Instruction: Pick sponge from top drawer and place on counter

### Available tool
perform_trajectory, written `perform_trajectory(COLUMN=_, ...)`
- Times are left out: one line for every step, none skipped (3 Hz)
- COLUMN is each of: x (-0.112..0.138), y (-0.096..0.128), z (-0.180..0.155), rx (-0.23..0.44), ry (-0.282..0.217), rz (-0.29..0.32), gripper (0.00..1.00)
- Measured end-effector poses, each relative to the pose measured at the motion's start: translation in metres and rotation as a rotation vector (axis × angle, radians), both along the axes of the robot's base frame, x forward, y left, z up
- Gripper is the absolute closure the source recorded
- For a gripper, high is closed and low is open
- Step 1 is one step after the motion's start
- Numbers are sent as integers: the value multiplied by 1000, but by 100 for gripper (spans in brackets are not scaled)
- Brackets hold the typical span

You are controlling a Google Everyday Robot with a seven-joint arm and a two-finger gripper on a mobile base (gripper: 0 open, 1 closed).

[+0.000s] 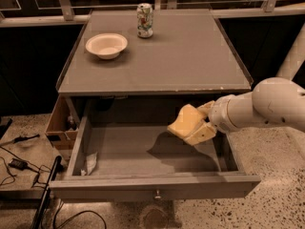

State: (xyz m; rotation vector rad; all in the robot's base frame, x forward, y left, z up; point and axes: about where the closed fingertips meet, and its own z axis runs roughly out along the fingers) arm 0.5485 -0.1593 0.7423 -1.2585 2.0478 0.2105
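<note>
The pale-yellow sponge (185,121) is held in the air above the right half of the open top drawer (147,152), below the counter's front edge. My gripper (199,126) is shut on the sponge, its pale fingers (202,133) clasping it from the right. The white arm reaches in from the right side. The grey-brown counter (176,56) lies just above and behind the sponge. The sponge casts a dark shadow on the drawer floor.
A white bowl (106,45) and a drink can (144,20) stand at the back left of the counter. A crumpled paper scrap (90,163) lies in the drawer's front left corner. Cables lie on the floor at left. A white pillar stands at right.
</note>
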Motion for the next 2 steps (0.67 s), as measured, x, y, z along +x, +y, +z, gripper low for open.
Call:
perform_trajectory(x=0, y=0, z=0, rx=0, ry=0, rz=0, gripper=100)
perform_trajectory(x=-4, y=2, z=10, rx=11, ry=-5, rz=22, gripper=100)
